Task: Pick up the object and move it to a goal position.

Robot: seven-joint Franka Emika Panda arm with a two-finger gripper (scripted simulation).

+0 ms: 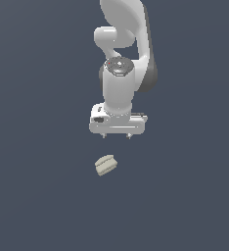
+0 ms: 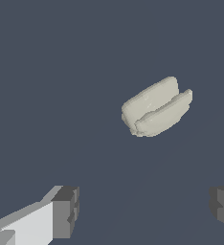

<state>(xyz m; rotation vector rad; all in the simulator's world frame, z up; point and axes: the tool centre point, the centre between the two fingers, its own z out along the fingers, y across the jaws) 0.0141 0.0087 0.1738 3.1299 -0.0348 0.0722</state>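
The object (image 1: 105, 165) is a small cream wedge with a curved, grooved top, lying on the dark grey floor. In the exterior view it rests a little in front of the arm and slightly toward that view's left. My gripper (image 1: 116, 135) hangs above and behind it, pointing down, with only the two short fingertips showing under the white hand. In the wrist view the object (image 2: 156, 108) lies off the line between the dark fingertips (image 2: 66, 210), which stand wide apart. My gripper (image 2: 145, 208) is open and holds nothing.
The plain dark grey floor (image 1: 38, 196) stretches in every direction around the object. The white arm (image 1: 121, 59) rises behind the hand. No other objects, containers or goal marker show.
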